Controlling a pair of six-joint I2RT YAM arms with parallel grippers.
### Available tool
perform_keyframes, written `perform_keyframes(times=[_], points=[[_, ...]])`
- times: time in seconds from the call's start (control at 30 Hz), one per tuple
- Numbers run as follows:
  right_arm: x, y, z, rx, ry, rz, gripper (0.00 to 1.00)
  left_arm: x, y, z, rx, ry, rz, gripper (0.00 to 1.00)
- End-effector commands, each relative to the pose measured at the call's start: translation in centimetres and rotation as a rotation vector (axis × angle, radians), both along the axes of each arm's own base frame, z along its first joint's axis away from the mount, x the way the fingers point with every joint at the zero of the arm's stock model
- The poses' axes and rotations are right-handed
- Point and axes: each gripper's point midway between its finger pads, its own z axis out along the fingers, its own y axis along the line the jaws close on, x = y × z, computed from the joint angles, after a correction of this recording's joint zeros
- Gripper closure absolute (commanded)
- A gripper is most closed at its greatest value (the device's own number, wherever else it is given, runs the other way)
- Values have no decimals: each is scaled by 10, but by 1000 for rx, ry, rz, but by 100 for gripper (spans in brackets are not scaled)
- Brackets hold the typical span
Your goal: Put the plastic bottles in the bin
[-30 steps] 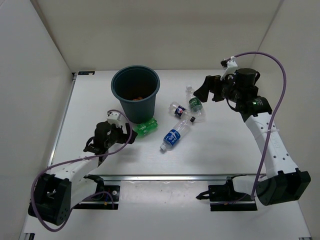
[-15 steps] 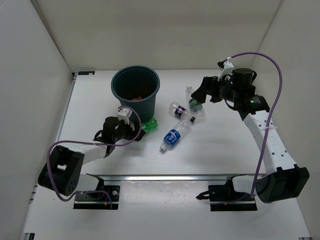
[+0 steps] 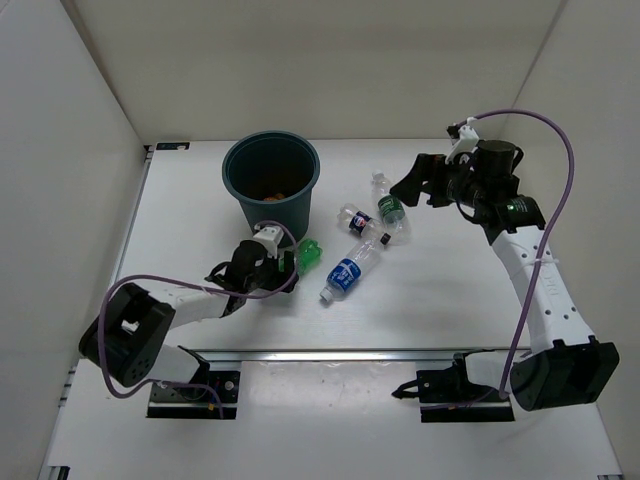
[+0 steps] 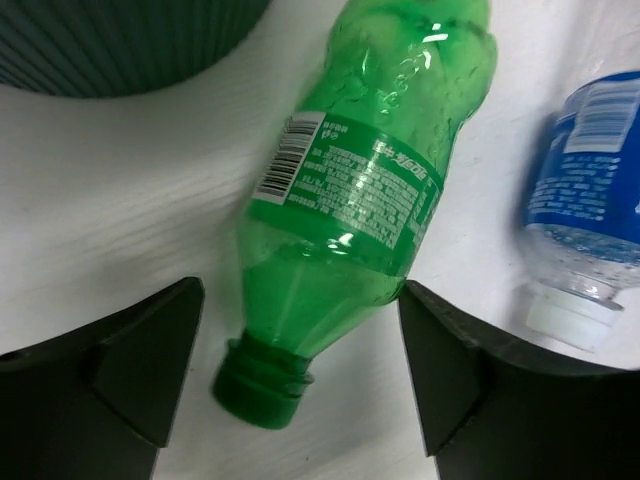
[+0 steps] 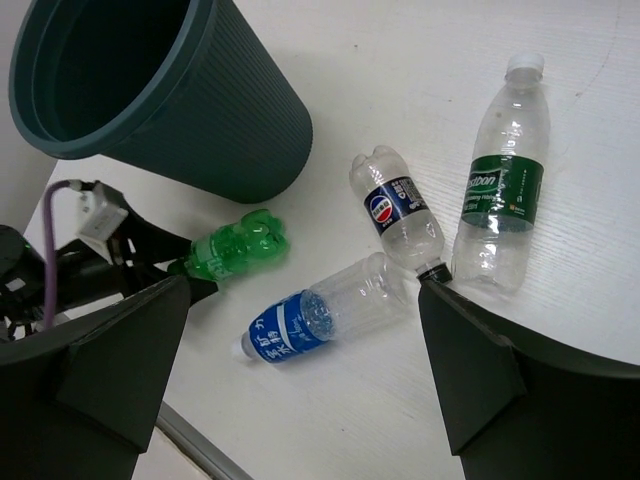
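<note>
Left claw has advanced along the near side of the bin, now straddling the green bottle, unclenched; right claw stays released.

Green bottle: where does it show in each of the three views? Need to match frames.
Top external: green bottle left of centre, lying at the near right of the bin base.
Left wrist: green bottle fills the centre, cap toward the bottom edge; bin wall top left.
Right wrist: green bottle lower left of centre, just under the bin.
Shared landmark: the bin.
</note>
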Motion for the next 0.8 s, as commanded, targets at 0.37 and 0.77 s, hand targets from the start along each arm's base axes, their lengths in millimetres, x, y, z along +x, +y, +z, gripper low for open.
perform_keyframes(times=[0.37,0.77], points=[[-14,-8,24,56,-86,-19,7,6,-19,15,69,-29,-47,51],[-14,-42,-24,12,-5,-155,6,-37,-57,202,-169,-263,-271,52]])
